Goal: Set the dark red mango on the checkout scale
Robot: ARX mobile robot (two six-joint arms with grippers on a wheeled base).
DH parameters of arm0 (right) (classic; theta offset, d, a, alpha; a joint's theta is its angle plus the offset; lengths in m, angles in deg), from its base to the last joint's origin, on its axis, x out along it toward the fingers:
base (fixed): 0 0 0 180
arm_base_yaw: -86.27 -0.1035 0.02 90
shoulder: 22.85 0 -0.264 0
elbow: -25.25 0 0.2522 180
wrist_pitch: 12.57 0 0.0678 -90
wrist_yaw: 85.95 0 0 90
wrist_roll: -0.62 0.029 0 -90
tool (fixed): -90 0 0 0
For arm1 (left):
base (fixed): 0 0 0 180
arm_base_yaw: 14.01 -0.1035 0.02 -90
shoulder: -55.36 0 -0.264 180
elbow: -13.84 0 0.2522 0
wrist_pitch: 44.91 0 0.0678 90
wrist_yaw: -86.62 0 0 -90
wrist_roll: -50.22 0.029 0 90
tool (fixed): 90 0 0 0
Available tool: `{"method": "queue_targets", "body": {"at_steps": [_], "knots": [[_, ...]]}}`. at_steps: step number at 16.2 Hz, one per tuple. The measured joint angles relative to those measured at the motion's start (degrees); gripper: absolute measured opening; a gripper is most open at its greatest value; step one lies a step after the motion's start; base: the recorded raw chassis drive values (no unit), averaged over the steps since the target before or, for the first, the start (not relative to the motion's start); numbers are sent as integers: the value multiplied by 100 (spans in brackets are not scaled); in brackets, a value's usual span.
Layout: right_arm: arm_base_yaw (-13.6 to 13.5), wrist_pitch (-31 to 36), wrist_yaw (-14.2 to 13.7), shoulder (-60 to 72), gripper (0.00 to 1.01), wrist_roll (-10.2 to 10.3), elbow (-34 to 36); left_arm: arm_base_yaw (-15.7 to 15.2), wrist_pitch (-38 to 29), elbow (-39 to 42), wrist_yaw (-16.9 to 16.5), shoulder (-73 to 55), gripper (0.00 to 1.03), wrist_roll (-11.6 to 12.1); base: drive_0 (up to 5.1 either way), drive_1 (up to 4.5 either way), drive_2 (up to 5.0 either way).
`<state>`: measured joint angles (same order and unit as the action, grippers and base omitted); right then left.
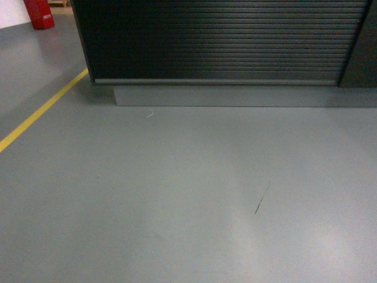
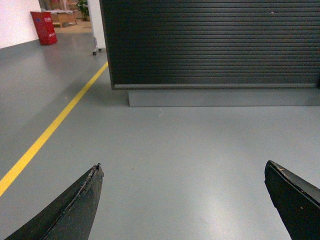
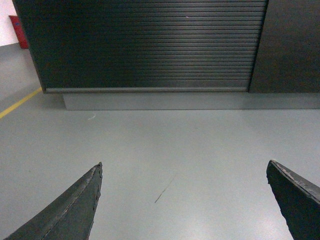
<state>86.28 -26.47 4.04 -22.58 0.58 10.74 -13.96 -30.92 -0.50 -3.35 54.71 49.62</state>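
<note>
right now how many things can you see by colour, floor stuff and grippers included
black: 3, the ribbed counter, left gripper, right gripper
red: 1, a bin far left
yellow: 1, a floor line
grey: 1, the counter's base plinth
total: 6
No mango or scale in view.

1. A shop or warehouse-style hall: smooth grey painted floor (image 1: 188, 194) with a yellow lane line (image 2: 50, 131).
2. A dark, slat-fronted checkout (image 1: 224, 41) on a grey plinth.
3. A red bin (image 2: 44, 27) by the far wall.

The checkout (image 1: 224, 41) stands ahead, dark ribbed slatted front above a grey plinth.
</note>
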Motion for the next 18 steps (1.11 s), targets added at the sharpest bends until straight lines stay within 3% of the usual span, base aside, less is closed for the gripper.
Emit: {"method": "queue_targets", "body": {"at_steps": [18], "knots": [[0,-15,-2,0,98,0,0,0,0,0,-2,0,98,0,7,410,-396]]}}
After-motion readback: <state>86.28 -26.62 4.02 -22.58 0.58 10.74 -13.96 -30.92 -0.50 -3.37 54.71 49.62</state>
